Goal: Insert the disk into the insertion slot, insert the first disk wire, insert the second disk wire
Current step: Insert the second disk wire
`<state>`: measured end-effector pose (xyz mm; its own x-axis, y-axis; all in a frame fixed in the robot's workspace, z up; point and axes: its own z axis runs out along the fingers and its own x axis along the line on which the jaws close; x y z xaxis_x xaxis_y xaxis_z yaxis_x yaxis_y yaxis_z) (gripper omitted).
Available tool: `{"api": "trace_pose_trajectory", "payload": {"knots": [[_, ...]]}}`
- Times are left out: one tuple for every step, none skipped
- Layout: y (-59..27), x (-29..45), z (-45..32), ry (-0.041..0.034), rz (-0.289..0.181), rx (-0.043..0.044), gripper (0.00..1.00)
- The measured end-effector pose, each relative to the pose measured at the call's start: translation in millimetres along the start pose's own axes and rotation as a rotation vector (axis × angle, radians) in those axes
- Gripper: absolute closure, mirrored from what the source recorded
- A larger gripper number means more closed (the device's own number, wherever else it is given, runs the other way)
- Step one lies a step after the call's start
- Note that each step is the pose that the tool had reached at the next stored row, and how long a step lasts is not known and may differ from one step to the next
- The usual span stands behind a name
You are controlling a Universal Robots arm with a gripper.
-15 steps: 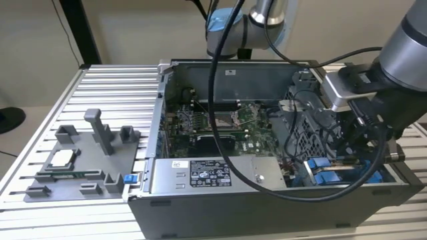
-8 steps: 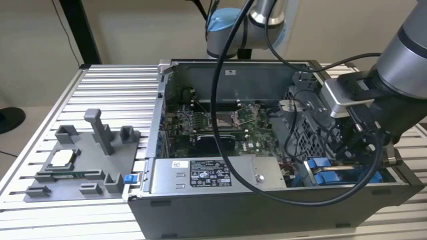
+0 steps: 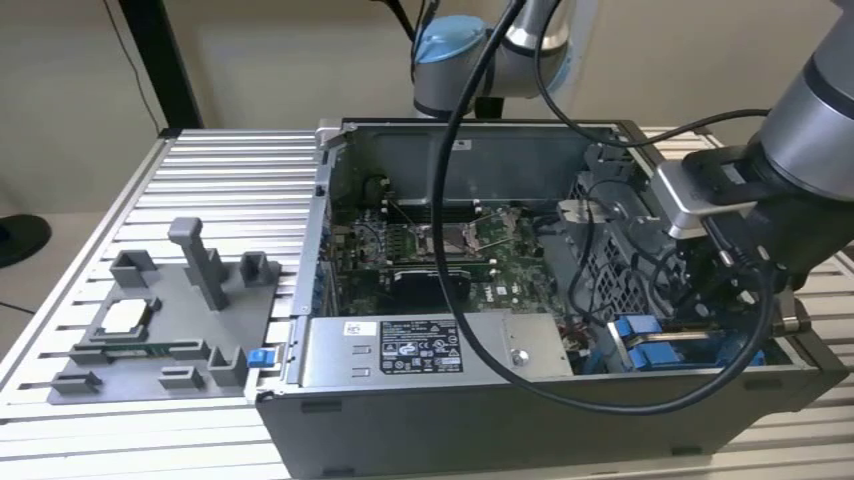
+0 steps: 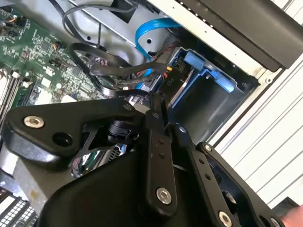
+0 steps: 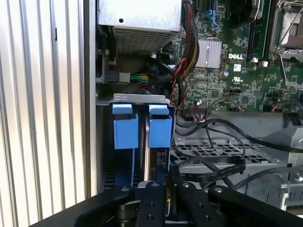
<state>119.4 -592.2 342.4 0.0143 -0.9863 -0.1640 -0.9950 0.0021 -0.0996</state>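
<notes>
Pincer (image 5: 161, 189) low inside open computer case (image 3: 534, 420), over insertion slot (image 5: 124, 161) at corner beside power supply (image 5: 139, 19). Disk (image 5: 150, 156) edge-on between blue rails. Pincer's grip: cannot tell.

gripper (image 5: 161, 189): fingertips hidden behind its own black links in both wrist views, grip state unreadable | disk (image 5: 152, 156): only a thin edge shows between the blue tabs (image 5: 142, 125), rest sunk in the slot (image 4: 208, 101) | arm (image 3: 801, 150): cut off by the exterior view's right edge, covering the slot there
</notes>
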Motion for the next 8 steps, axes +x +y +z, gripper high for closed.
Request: {"api": "trace_pose_trajectory", "payload": {"knots": [[0.0, 0.1, 0.7, 0.0001, 0.000, 0.0000, 1.00], [0.1, 0.2, 1.3, 0.0001, 0.000, 0.0001, 1.00], [0.1, 0.3, 1.8, 0.0002, 0.000, 0.0000, 1.00], [0.2, 0.3, 2.1, 0.0003, 0.000, 0.0001, 1.00], [0.2, 0.4, 2.4, 0.0004, 0.000, 0.0001, 1.00], [0.2, 0.5, 2.9, 0.0003, 0.000, 0.0001, 1.00], [0.3, 0.5, 3.3, 0.0003, 0.000, 0.0001, 1.00], [0.3, 0.6, 3.6, 0.0006, 0.000, 0.0001, 1.00]]}}
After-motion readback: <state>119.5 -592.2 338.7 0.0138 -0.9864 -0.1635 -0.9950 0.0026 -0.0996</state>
